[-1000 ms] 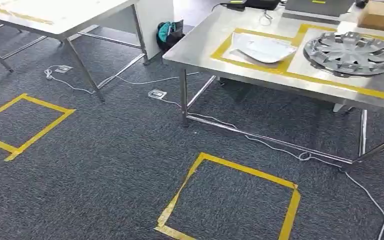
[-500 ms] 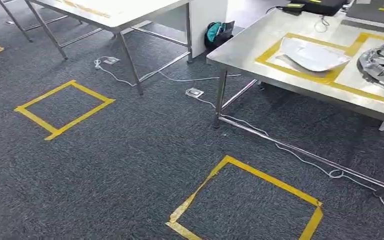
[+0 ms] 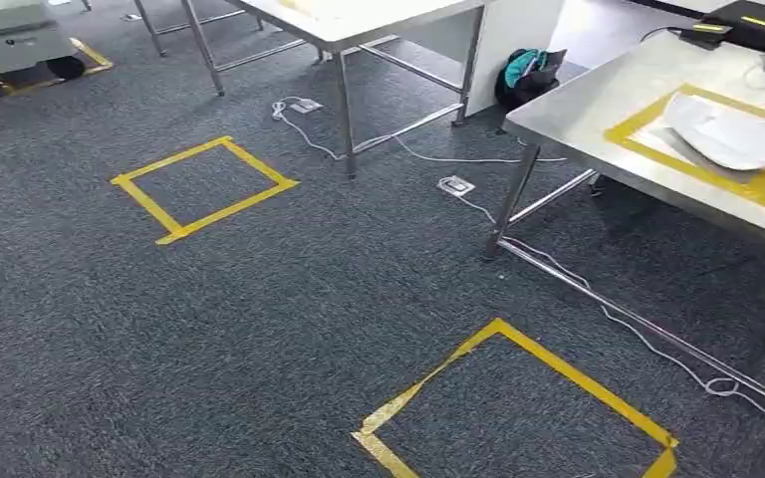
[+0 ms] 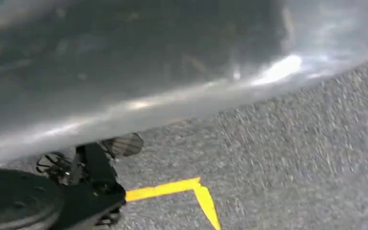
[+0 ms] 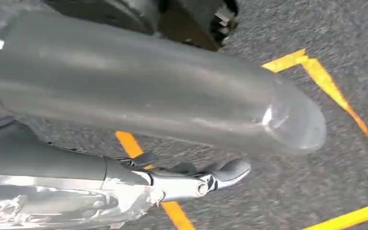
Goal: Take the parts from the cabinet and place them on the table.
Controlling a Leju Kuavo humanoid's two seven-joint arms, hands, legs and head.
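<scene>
A white curved part point(image 3: 732, 132) lies inside a yellow tape outline point(image 3: 647, 147) on the steel table point(image 3: 598, 105) at the right of the head view. At the far left stands the low edge of a grey wheeled unit point(image 3: 10, 40). In the right wrist view my right hand point(image 5: 163, 110) hangs over the carpet. Its thick grey thumb and darker fingers point(image 5: 220, 172) are stretched out with nothing between them. In the left wrist view my left hand point(image 4: 124, 62) is a blurred grey surface close to the camera, and how its fingers lie is hidden.
Two yellow tape squares mark the dark carpet, one to the left point(image 3: 149, 204) and one near me point(image 3: 568, 363). A white table point(image 3: 359, 20) stands at the back, with a teal and black bag point(image 3: 528, 70) beside it. White cables point(image 3: 598, 299) run under the steel table.
The camera has swung to the left, so the whole scene has slid right. The silver wheel cover has left the picture, and the grey wheeled unit has come in at the far left.
</scene>
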